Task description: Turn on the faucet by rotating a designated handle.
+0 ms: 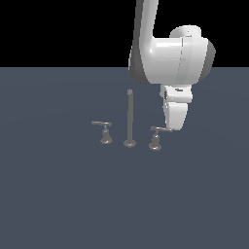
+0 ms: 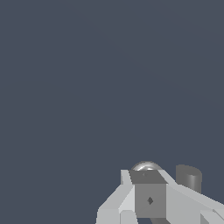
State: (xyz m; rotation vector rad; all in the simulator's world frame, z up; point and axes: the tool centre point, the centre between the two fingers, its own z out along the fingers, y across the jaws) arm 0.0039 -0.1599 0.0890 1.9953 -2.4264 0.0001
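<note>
On the dark grey table [image 1: 58,194], the small grey metal lever handle [image 1: 160,129] stands at the exterior view's right of the tall thin grey spout rod [image 1: 129,119]. Your white hand [image 1: 173,121] sits at the bar's tip, apparently positioned to push it round. You cannot tell whether its fingers are apart or together.

A: The faucet [image 1: 129,119] looks like dull grey metal, smooth, with faint highlights on the rod and both levers.

B: And the handle [image 1: 156,136] just beside the gripper [image 1: 174,127]?

A: Same grey metal, slightly satin. The gripper's shell reads as glossy white plastic, smooth, with darker matt grey parts in the wrist view.

B: The floor [image 1: 58,194] beneath it?

A: Flat, matt slate-blue, no texture or shine.
</note>
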